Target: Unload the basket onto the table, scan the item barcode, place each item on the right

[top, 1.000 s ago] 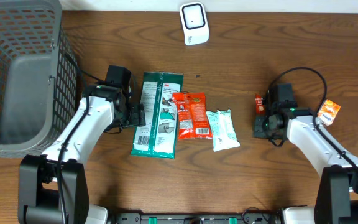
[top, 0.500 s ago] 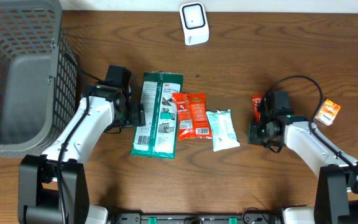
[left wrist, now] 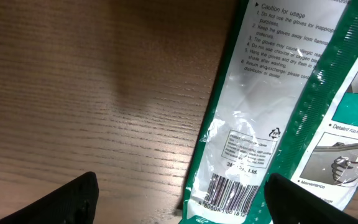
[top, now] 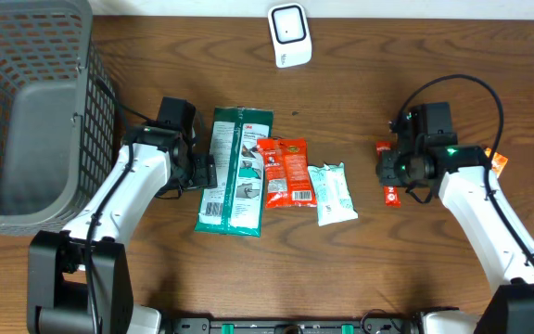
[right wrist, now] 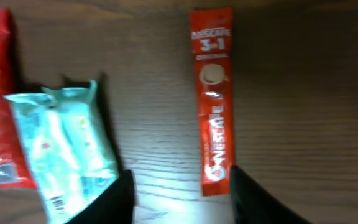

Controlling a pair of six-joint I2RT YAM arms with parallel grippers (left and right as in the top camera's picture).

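Coffee stick: one, red, printed NESCAFE 3-in-1. It lies flat on the table, well to the right of the green pack, under the right gripper.
Middle row: three packs side by side. The green pack is leftmost, the red packet lies against its right edge, and the wipes pack comes next to the right.
Scanner: one, white, beyond the green pack toward the table's far edge, well apart from every pack.
Basket: one, grey mesh, well left of the green pack, cut off by the picture's corner.
Orange packet: one, farthest right of the green pack. Only a sliver shows past the right arm.
Right gripper fingers: two, standing apart. The stick's lower end lies on the wood between them, close by one finger and not pinched.
Left gripper: at the green pack's left edge, fingers spread wide over the pack's barcode end, holding nothing.
Hidden overhead: the stick's middle is covered by the right gripper, so only its two ends show.
Hard to make out: the right wrist view is soft, and the small print on the wipes pack cannot be read.
Right wrist only: the stick's full length and lettering.
Left wrist and overhead: the green pack's barcode. Left wrist only: its caution text.
Overhead only: scanner, basket, orange packet.
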